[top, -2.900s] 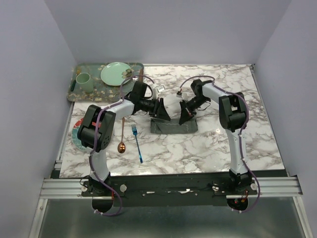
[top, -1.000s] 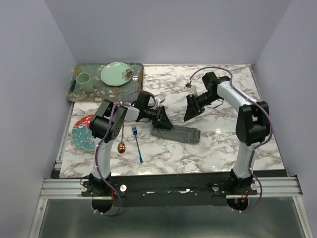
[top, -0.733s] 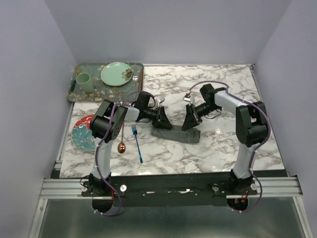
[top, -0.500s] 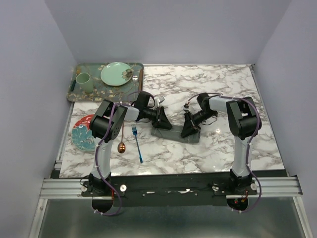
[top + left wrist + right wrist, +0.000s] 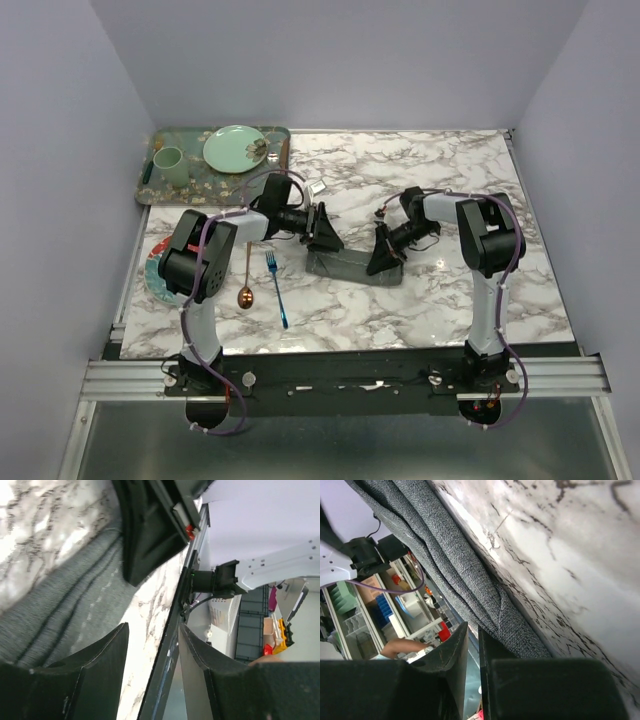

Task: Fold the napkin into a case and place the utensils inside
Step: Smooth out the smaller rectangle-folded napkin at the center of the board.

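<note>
The napkin (image 5: 348, 267) lies folded into a narrow dark grey strip at mid-table. My left gripper (image 5: 325, 238) hovers at its left end, open with nothing between its fingers (image 5: 154, 627); the napkin (image 5: 60, 610) lies beside its left finger. My right gripper (image 5: 381, 260) is low at the strip's right end. Its jaws (image 5: 472, 626) are nearly together, with a thin empty slit between them and the napkin (image 5: 470, 575) just beside them. The blue fork (image 5: 277, 288) and copper spoon (image 5: 245, 282) lie left of the napkin, apart from both grippers.
A patterned green tray (image 5: 165, 188) at the back left holds a green plate (image 5: 234, 148) and a cup (image 5: 168, 163). A patterned plate (image 5: 158, 282) sits at the left edge, partly under my left arm. The table's near rail (image 5: 340, 372) runs along the front.
My right gripper came down from above the table to the napkin's right end and narrowed its jaws. My left gripper drew back slightly at the left end and opened wider.
</note>
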